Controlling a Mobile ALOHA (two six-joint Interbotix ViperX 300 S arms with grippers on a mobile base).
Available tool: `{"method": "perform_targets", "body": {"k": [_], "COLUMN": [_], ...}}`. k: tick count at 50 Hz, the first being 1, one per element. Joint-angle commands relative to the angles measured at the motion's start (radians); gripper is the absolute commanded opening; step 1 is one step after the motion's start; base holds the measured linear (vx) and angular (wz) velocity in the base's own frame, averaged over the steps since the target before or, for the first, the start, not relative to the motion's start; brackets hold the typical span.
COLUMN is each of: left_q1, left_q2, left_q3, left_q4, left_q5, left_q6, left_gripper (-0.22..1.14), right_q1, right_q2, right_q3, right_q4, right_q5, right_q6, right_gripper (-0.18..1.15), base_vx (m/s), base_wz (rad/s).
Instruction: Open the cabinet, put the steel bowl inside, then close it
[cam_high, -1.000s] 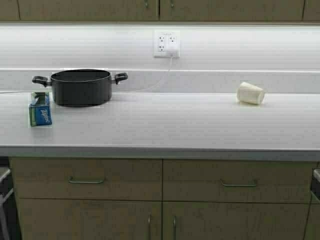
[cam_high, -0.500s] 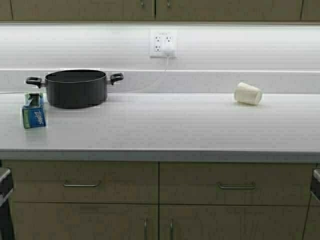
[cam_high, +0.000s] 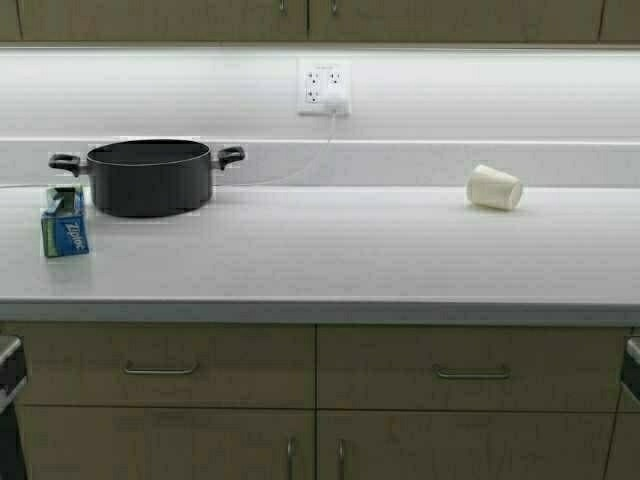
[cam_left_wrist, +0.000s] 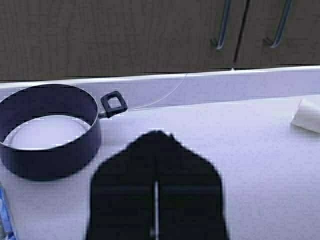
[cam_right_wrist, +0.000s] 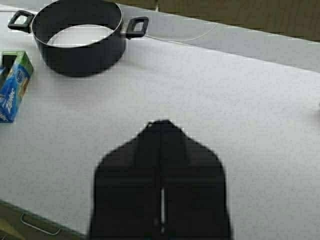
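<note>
The cabinet (cam_high: 300, 18) hangs above the counter; only the lower edge of its shut olive-tan doors shows in the high view. The left wrist view shows its doors (cam_left_wrist: 125, 35) with two small metal handles, shut. The steel bowl is out of view in every frame. My left gripper (cam_left_wrist: 156, 134) is shut and empty, held above the counter to the right of the black pot (cam_left_wrist: 47, 130). My right gripper (cam_right_wrist: 161, 122) is shut and empty above the middle of the counter. Neither gripper shows in the high view.
On the white counter (cam_high: 330, 250) stand a black two-handled pot (cam_high: 148, 177) at the back left, a blue Ziploc box (cam_high: 64, 226) in front of it, and a white paper cup (cam_high: 494, 187) lying at the back right. A wall outlet (cam_high: 323, 86) with a cord sits above. Base cabinets with drawers (cam_high: 320, 370) are below.
The robot has moved: the whole scene has shifted a little to the left in the high view. Nothing on the counter has been touched.
</note>
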Motion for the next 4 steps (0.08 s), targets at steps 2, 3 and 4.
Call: {"method": "perform_targets", "body": {"k": [2, 3, 4], "left_q1": [0.002, 0.002, 0.002], "left_q2": [-0.021, -0.021, -0.021], "left_q3": [-0.011, -0.011, -0.011], "left_q4": [0.0, 0.0, 0.0], "left_q5": [-0.009, -0.009, -0.009], "left_q6": [0.003, 0.003, 0.003], "left_gripper": [0.04, 0.04, 0.04], "right_q1": [0.002, 0.002, 0.002], "right_q2": [-0.009, -0.009, -0.009], "right_q3": [-0.015, -0.015, -0.015], "right_q4": [-0.002, -0.002, -0.002], "right_q5": [-0.006, -0.006, -0.006], "right_q6": [-0.002, -0.002, -0.002], "right_gripper": [0.06, 0.06, 0.06], "base_vx": [0.0, 0.0, 0.0], "base_wz": [0.0, 0.0, 0.0]}}
